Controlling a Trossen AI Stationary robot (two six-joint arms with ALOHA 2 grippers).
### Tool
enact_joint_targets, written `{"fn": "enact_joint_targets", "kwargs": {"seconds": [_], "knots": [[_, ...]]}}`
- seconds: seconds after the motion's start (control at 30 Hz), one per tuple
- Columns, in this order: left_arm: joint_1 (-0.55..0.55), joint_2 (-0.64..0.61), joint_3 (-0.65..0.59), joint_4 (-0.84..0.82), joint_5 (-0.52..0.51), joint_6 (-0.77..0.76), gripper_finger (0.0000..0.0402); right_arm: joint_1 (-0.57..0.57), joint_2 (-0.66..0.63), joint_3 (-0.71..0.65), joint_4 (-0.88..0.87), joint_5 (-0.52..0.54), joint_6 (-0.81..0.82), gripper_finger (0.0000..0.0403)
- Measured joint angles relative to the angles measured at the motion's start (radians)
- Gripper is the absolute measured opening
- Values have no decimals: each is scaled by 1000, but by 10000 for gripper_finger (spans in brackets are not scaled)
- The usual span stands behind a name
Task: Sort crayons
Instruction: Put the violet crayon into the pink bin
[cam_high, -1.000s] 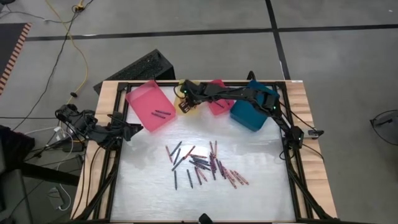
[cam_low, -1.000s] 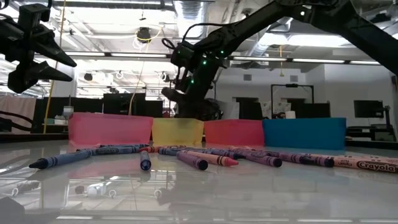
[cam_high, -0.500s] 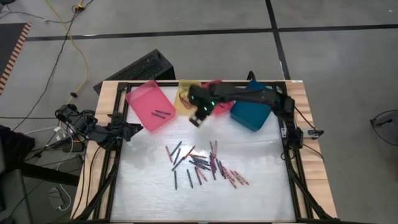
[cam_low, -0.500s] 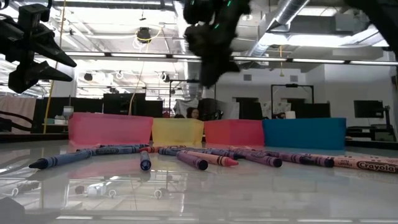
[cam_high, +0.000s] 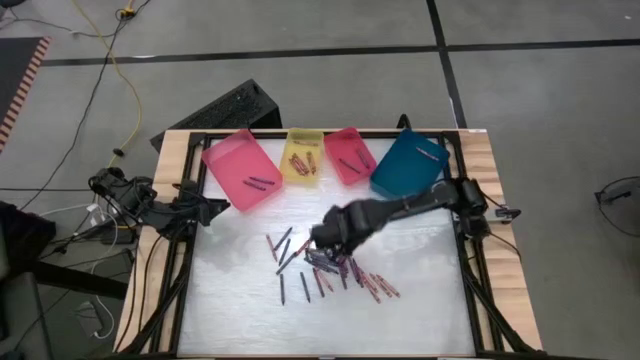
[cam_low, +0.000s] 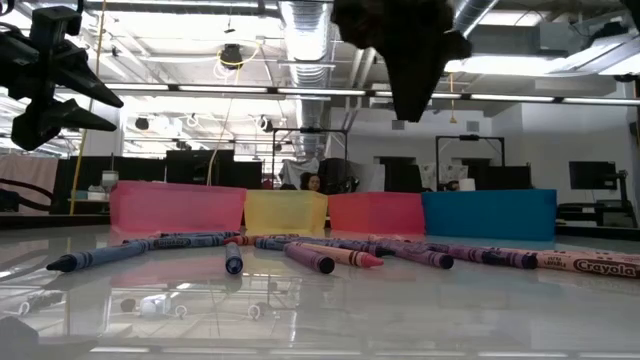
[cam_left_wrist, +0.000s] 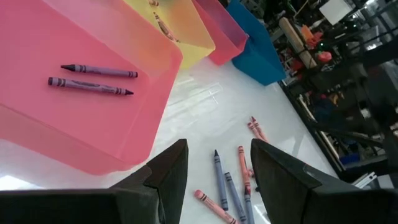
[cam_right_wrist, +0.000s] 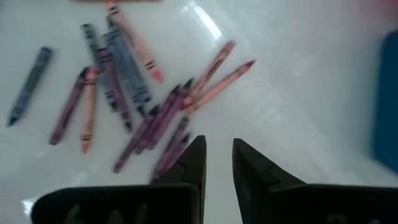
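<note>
Thin waxy crayons (cam_high: 330, 262) lie scattered mid-bench (cam_high: 420, 310), glossy white. Right pincer (cam_high: 322, 240) hovers over them, empty, fingers slightly parted. Left pincer (cam_high: 222, 207) waits released beside four smooth plastic trays (cam_high: 240, 165); two crayons in the pink.

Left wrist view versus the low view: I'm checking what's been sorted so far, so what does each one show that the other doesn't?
Only the left wrist view looks into the pink tray, showing two purple crayons lying inside, framed by the open left gripper. Only the low view shows the right gripper hanging above the table, and the room behind. Both show the four trays in a row, pink, yellow tray, red tray, blue tray, and loose crayons on the table.
</note>
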Motion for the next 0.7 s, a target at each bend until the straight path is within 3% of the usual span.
{"fn": "enact_joint_targets", "kwargs": {"seconds": [0.2,0.53,0.7], "knots": [[0,0,0,0,0,-7,165,74,2,-87,67,8,165,71],[0,0,-63,3,49,-94,165,152,-1,-112,131,33,219,71],[0,0,-98,9,109,-132,165,162,-2,-199,271,47,223,71]]}}
